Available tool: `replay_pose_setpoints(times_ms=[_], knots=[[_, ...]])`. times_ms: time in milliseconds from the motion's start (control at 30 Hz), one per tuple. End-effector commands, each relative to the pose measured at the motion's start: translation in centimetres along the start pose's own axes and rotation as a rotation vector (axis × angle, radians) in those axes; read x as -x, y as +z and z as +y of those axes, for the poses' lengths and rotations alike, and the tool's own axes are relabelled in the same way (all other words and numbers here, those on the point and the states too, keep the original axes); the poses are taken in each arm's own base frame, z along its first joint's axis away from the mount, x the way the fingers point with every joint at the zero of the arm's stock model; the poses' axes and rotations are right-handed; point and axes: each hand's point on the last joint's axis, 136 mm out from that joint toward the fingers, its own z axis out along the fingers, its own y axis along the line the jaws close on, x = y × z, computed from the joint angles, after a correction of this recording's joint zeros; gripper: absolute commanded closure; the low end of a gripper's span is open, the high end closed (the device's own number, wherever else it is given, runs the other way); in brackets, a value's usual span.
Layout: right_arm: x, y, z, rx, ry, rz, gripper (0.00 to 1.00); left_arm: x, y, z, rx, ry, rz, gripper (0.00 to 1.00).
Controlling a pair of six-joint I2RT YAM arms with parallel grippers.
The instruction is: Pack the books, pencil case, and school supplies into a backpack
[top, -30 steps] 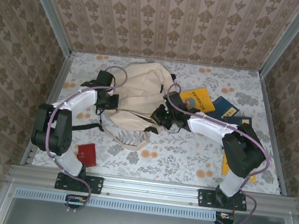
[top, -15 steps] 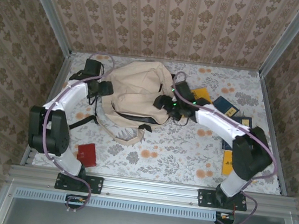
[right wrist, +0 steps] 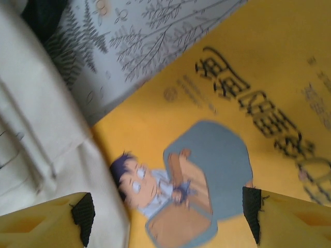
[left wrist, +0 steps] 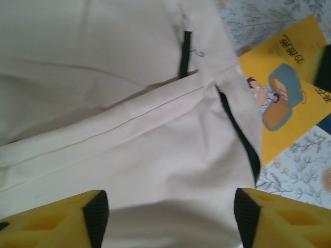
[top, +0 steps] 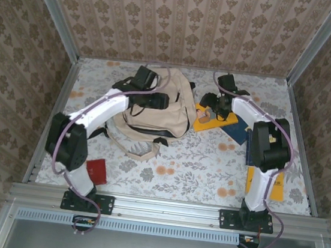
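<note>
The cream backpack (top: 157,114) lies at the back middle, and its pale canvas (left wrist: 129,129) with a black zipper spreads under my left gripper (left wrist: 170,219). That left gripper (top: 159,101) hovers over the bag, open, with nothing between its fingers. Right of the bag lies the yellow book (top: 213,122) with a cartoon cover (right wrist: 207,170). My right gripper (top: 209,101) hangs just above it, open (right wrist: 168,219) and holding nothing. A navy book (top: 239,135) lies beside the yellow one. The red supply item (top: 96,170) sits near the left arm's base. The pencil case is out of view.
A second yellow book (top: 279,189) lies at the right front, partly behind the right arm. The backpack's strap (top: 141,151) loops toward the front. Metal rails and papered walls fence the floral table (top: 196,170).
Both grippers have gone from shut to open. The left arm swung right over the backpack; the right arm drew back over the yellow book. The backpack stayed in nearly the same place.
</note>
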Motion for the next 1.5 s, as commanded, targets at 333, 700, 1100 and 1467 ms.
replay_pose_setpoints(times_ms=[333, 700, 1100, 1467], knots=[[-7.5, 2.4, -3.3, -0.127, 0.045, 0.198, 0.22, -3.2, 9.1, 7.7, 0.164, -0.181, 0.191, 0.49], [-18.7, 0.3, 1.6, -0.004, 0.135, 0.348, 0.29, -3.6, 6.3, 18.3, 0.313, -0.338, 0.16, 0.5], [-8.9, -1.3, 2.4, -0.037, -0.225, 0.201, 0.2, -1.5, 0.5, 9.5, 0.178, -0.222, 0.06, 0.35], [-9.9, 0.5, -1.5, -0.147, -0.205, 0.277, 0.17, -5.9, 0.2, 1.4, 0.084, -0.196, 0.13, 0.3]])
